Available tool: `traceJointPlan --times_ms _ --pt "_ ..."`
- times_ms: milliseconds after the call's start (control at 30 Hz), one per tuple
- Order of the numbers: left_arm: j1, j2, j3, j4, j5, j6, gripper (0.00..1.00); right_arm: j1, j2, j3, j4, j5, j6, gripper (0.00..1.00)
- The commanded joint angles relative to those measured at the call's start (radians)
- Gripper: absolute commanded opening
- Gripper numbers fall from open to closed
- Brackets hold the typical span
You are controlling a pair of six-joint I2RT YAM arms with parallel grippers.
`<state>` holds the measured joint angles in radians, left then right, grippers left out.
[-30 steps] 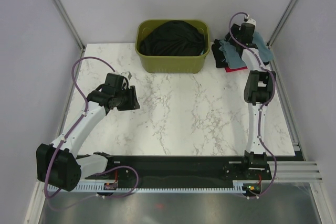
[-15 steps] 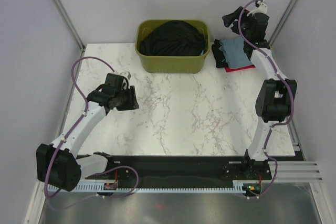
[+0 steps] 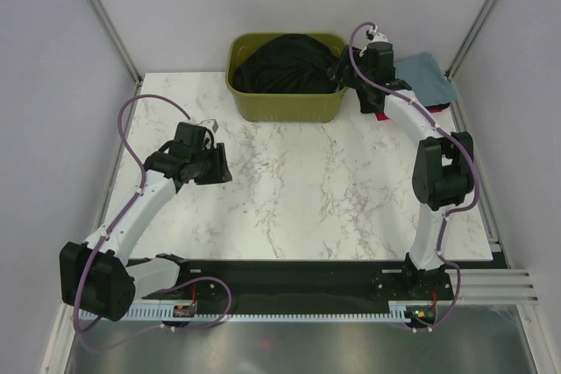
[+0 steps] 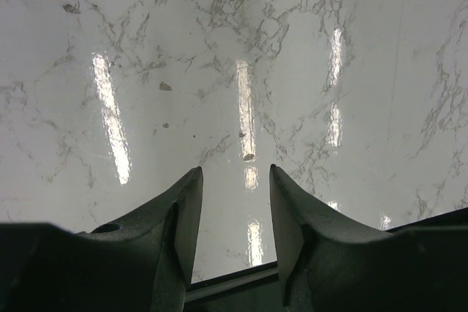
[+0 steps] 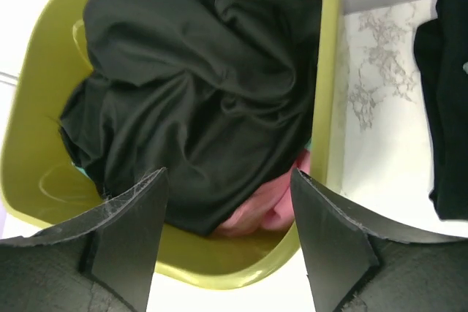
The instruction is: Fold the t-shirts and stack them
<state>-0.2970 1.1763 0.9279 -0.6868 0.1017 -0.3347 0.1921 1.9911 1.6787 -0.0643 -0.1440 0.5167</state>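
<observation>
My right fingers (image 5: 131,231) hang spread over a black t-shirt (image 5: 197,85) in the green bin (image 5: 326,71). My left fingers (image 4: 179,213) hover apart above the desk (image 4: 241,56).

Left gripper (image 4: 234,180): black, plain.
Right gripper (image 5: 230,180): black, plain.
Arms (image 3: 140,203): white, with black joints.
Cables (image 3: 127,129): purple.
Table (image 3: 307,181): white with thin grey lines, like marble; bright stripes of light shone on it under the left gripper.
Bin (image 3: 285,107): yellow-green, plain.
Black t-shirt (image 5: 197,85): plain black, right below the right gripper.
Pink cloth (image 5: 256,213): soft pink, peeking out under the black t-shirt, between the right gripper's fingers.
Folded black t-shirt (image 5: 446,107): black, off to the right gripper's right.
Blue t-shirt (image 3: 425,72): dusty blue-green, plain, to the right of the right gripper.
Red t-shirt (image 3: 382,116): red, only a small edge showed.
</observation>
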Motion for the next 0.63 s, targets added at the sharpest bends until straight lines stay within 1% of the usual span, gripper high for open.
traceJointPlan --times_ms 0,167,233,400,433,467,500,567,600 --pt "-0.004 -0.027 0.006 0.000 -0.017 0.042 0.49 0.015 -0.011 0.009 -0.072 0.096 -0.050 0.75" --pt "-0.004 -0.050 0.011 0.001 -0.016 0.039 0.49 0.040 -0.048 -0.033 -0.088 0.165 -0.073 0.75" --pt "-0.004 -0.066 0.014 0.004 -0.017 0.036 0.49 0.052 -0.044 -0.019 -0.126 0.199 -0.096 0.75" --pt "-0.004 -0.107 0.012 0.010 -0.025 0.039 0.49 0.056 -0.051 -0.037 -0.129 0.207 -0.098 0.75" --pt "-0.004 -0.116 0.011 0.010 -0.028 0.043 0.49 0.058 -0.049 -0.040 -0.127 0.204 -0.099 0.75" --pt "-0.004 -0.131 0.000 0.016 -0.023 0.046 0.45 0.058 -0.046 -0.040 -0.127 0.199 -0.098 0.75" --pt "-0.004 -0.168 -0.004 0.023 -0.030 0.040 0.44 0.058 -0.045 -0.040 -0.127 0.195 -0.099 0.75" --pt "-0.004 -0.216 -0.006 0.035 -0.036 0.007 0.45 0.058 -0.044 -0.042 -0.129 0.193 -0.096 0.75" --pt "-0.004 -0.243 -0.014 0.052 -0.034 -0.003 0.51 0.058 -0.040 -0.039 -0.127 0.192 -0.096 0.75"
